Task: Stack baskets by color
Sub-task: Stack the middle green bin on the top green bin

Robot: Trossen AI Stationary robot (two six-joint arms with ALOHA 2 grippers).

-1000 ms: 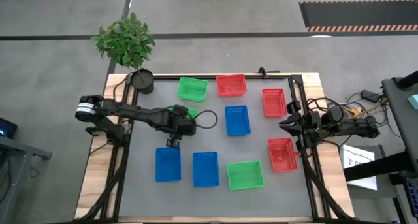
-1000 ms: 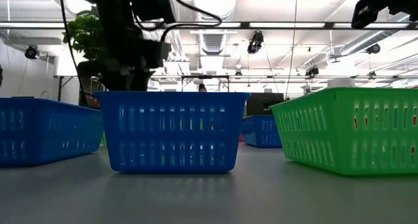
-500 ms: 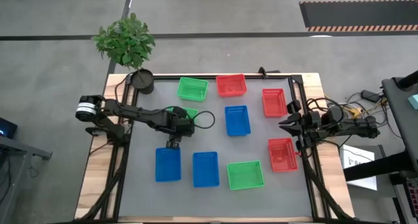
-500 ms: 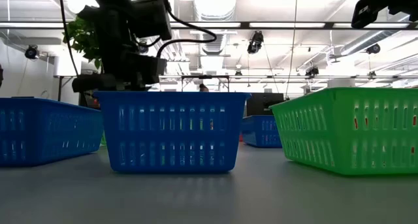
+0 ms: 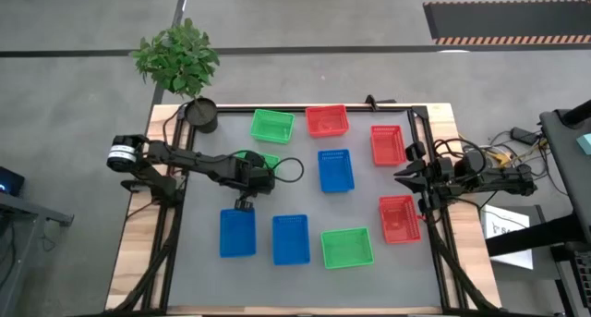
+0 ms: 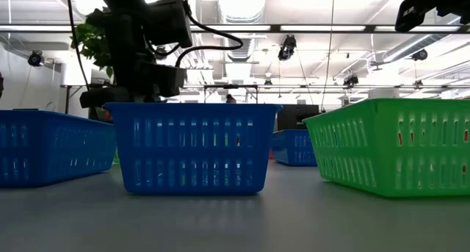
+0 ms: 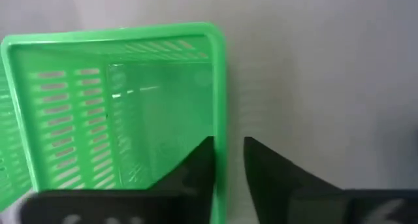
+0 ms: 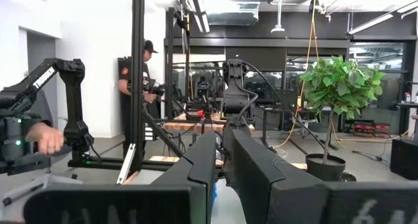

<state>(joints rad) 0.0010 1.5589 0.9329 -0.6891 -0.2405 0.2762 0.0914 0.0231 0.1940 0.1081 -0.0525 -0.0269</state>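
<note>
My left gripper (image 7: 227,160) pinched the rim of the green basket (image 7: 114,113) near the table's left side. Grasp step, I judged; lifting toward another green basket (image 5: 272,125) came next.

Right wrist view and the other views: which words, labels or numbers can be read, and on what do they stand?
Lettering on the arm in the room: too blurred to read.
Print on the paper beside the table: too small to read.
Baskets: no text.
</note>
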